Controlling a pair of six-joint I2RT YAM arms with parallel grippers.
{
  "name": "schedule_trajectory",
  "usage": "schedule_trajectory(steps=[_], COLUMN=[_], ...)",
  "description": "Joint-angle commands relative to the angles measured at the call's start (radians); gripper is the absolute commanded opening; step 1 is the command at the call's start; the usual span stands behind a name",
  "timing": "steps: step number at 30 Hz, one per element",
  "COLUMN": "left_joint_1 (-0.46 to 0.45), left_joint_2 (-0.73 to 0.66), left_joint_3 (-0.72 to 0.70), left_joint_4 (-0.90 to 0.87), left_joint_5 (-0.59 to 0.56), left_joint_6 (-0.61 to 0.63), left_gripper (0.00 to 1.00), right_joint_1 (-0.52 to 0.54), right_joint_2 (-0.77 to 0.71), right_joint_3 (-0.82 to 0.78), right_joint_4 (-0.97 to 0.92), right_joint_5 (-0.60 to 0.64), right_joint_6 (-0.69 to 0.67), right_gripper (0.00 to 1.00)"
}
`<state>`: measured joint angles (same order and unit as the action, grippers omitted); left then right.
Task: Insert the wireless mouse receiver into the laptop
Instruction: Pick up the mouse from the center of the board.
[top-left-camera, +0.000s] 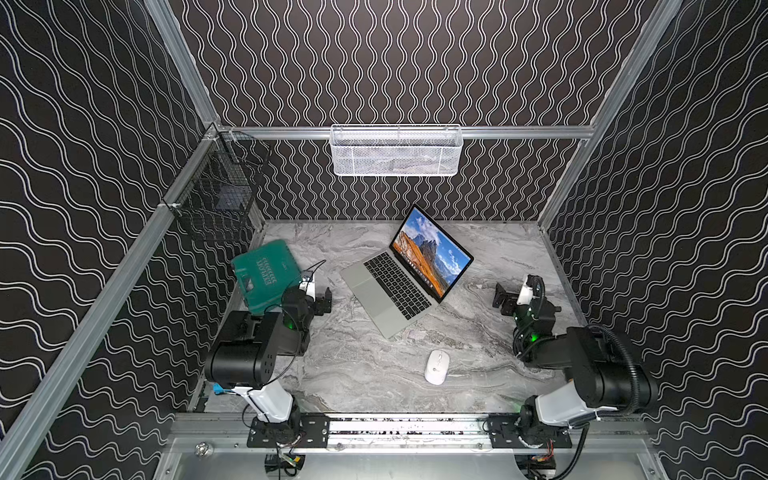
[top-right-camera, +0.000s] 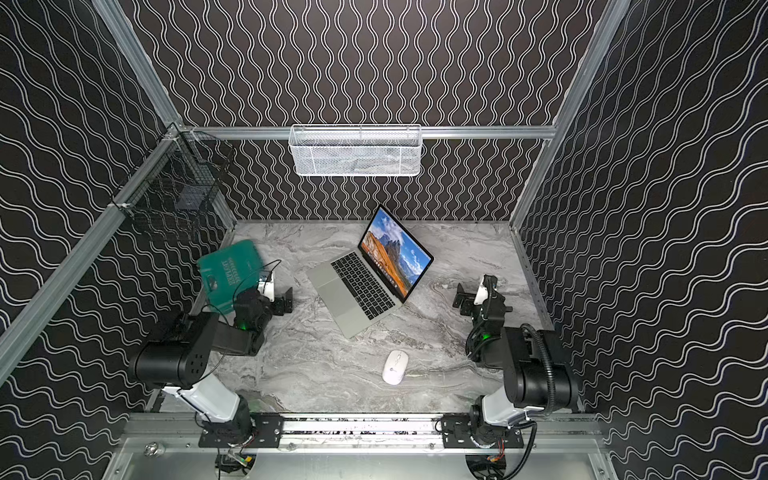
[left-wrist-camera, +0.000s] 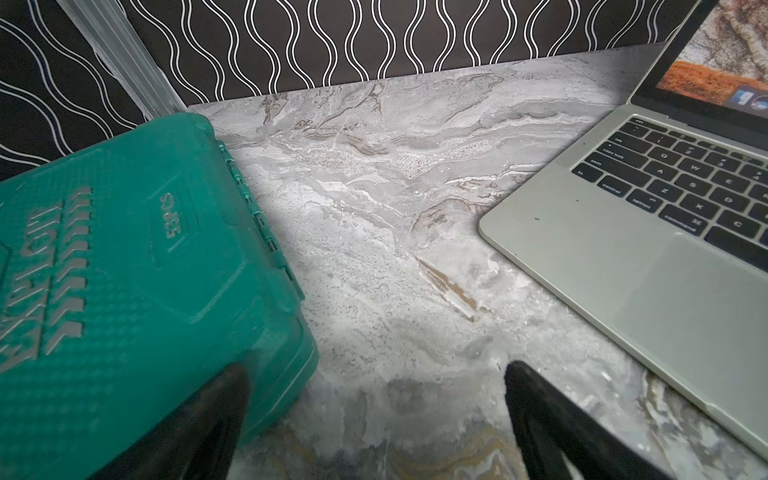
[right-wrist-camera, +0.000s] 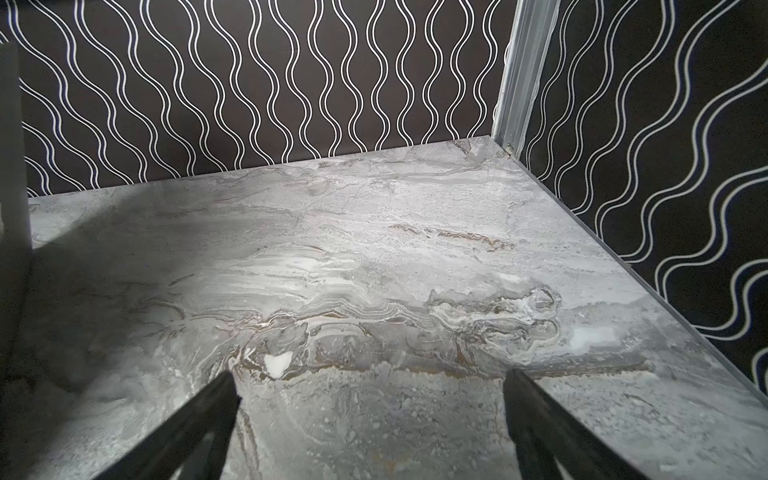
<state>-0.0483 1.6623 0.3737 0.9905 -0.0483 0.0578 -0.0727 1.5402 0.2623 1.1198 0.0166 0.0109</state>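
Open laptop (top-left-camera: 405, 274) is set askew mid-desk (top-left-camera: 353, 374), toward the rear edge. The wireless mouse (top-left-camera: 436, 366) is laid top-up near the front edge, well apart from it. The left gripper (top-left-camera: 325, 301) and right gripper (top-left-camera: 502, 299) are spread wide with nothing held, near the left and right edges. A green case (top-left-camera: 266, 270) is parked at the left edge.

Both top views overlook the table (top-left-camera: 374, 374); wrist views skim it closely.

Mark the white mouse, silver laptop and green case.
small white oval mouse (top-left-camera: 436, 366): in a top view, its top shell.
slim silver laptop (top-left-camera: 371, 290): in a top view, its trackpad.
green plastic case (left-wrist-camera: 124, 270): left wrist view, its lid.
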Motion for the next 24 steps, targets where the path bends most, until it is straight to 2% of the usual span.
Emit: schedule_trajectory(steps=[1,24], left_joint_1=[-0.001,0.001], left_joint_2=[0.001,0.002], left_joint_3=[0.004,0.006], left_joint_4=[0.027,0.021], left_joint_5=[0.005,0.016], left_joint_6=[0.008,0.006], left_gripper=[0.99,0.99], right_joint_1=[0.002,0.001], right_joint_2=[0.002,0.002], right_joint_3=[0.006,0.008], right_joint_4=[0.051,0.049], right_joint_5=[-0.008,-0.010], right_joint_6=[-0.005,-0.005], right_gripper=[1.00,1.00])
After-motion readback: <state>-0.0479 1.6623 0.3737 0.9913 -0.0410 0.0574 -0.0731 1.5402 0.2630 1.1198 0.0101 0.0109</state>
